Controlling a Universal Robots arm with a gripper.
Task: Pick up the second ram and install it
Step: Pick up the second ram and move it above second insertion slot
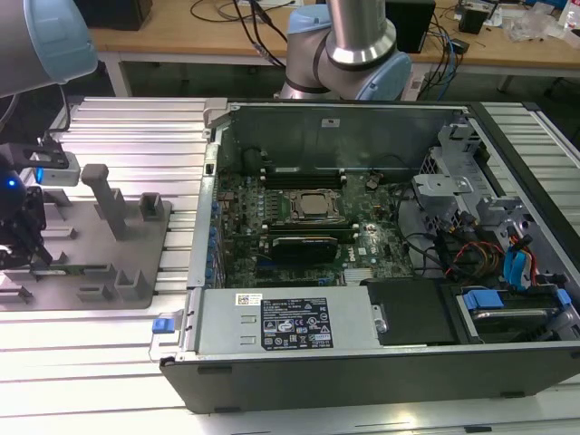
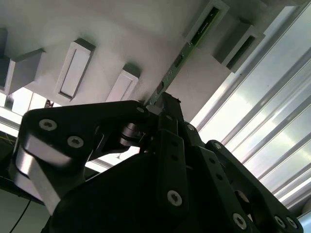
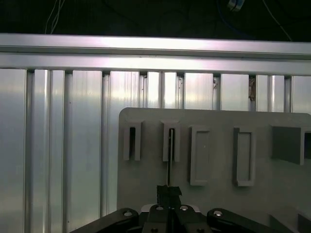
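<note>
The second ram point(image 2: 187, 48) is a thin green stick seen edge-on, lying in the slots of the grey fixture tray point(image 2: 146, 34). In both wrist views my gripper point(image 2: 161, 104) has its black fingers pinched together on the stick's near end. The first wrist view shows the second ram point(image 3: 169, 162) as a dark line running from a tray point(image 3: 218, 194) slot down into my gripper point(image 3: 169, 190). In the exterior view my gripper point(image 1: 25, 256) hangs low over the tray point(image 1: 136, 249) at the exterior view's left, with the second ram point(image 1: 86, 269) beside it.
An open computer case point(image 1: 272, 326) sits at centre on the ribbed aluminium table point(image 1: 118, 127). Its motherboard point(image 1: 272, 258) has a silver processor point(image 1: 313, 206) and long memory slots point(image 1: 299, 172) behind it. Upright grey posts point(image 1: 109, 204) rise from the tray. Cables and drive bays point(image 1: 507, 263) fill the case's right side.
</note>
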